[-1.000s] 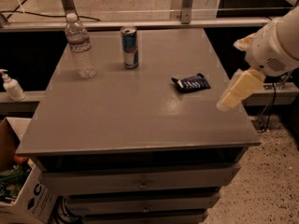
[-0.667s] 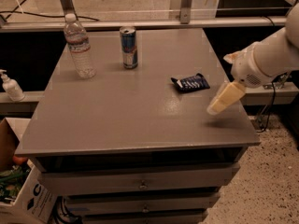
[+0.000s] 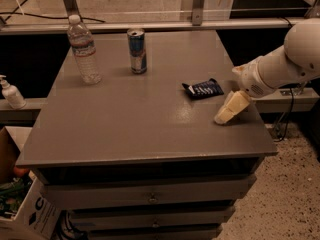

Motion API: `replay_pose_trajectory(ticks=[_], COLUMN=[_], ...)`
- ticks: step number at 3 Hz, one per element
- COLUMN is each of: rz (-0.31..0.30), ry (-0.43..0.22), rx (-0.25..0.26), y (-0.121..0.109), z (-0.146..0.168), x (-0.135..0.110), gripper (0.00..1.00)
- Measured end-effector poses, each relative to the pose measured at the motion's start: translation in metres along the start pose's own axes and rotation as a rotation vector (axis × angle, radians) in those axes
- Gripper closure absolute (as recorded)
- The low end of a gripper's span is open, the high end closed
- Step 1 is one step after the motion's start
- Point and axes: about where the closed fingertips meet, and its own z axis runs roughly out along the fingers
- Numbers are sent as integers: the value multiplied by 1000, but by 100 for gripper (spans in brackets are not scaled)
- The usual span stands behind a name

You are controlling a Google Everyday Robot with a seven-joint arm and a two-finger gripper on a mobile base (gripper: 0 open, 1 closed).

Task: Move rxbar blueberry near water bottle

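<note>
- Progress: none visible. The snack bar [image 3: 203,89] lies flat on the right side of the table [image 3: 125,129], well apart from the water bottle [image 3: 84,51] at the far left.
- Left to do: grasp, carry, set beside the bottle.
- Gripper [image 3: 227,111]: low, just right of the bar, not touching it. Opening: fully open. Nothing visibly held.

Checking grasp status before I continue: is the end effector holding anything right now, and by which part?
Nothing is held. The end effector hangs low over the table on its right side, apart from the rxbar blueberry, which lies flat there.
</note>
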Motion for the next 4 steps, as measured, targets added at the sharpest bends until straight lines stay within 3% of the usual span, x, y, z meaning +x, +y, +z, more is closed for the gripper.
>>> replay_pose_trajectory(ticks=[1,2,3,4], rz=[38,38,102,230], ry=[-19,-19,-87,-194], rx=[15,15,-26,-121], y=[-30,-30,-28,-27], z=[-23,-23,-20,-22], x=[-26,-26,-24,-25], gripper=[0,0,0,0])
